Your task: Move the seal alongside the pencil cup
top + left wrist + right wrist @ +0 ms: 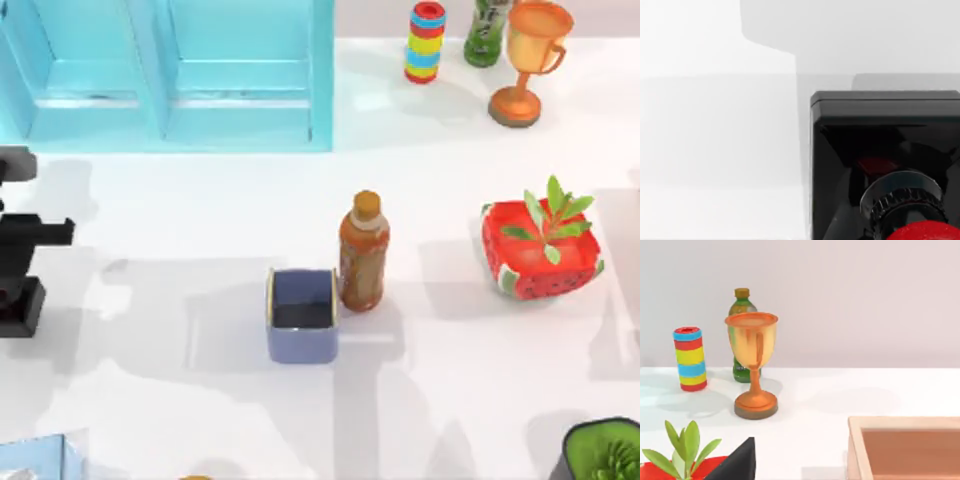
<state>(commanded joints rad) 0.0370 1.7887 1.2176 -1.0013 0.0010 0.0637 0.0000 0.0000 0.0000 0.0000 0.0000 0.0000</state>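
The seal [880, 165], a black square block with a glossy red knob, sits very close below my left wrist camera on the white table. In the top view my left gripper [28, 262] is at the table's far left edge, well left of the pencil cup [302, 315]. The pencil cup is a periwinkle-blue square cup with a dark inside, standing near the middle of the table. Nothing touches it except the amber bottle beside it. A black part of my right gripper [737, 462] pokes into the right wrist view, near the planter's leaves.
An amber bottle [364, 255] stands against the cup's right side. A red watermelon planter [543, 250] sits to the right. At the back are a blue cabinet [170, 70], a striped can [426, 42], a green bottle [488, 30] and an orange trophy [530, 60]. A wooden box [905, 447] lies nearby.
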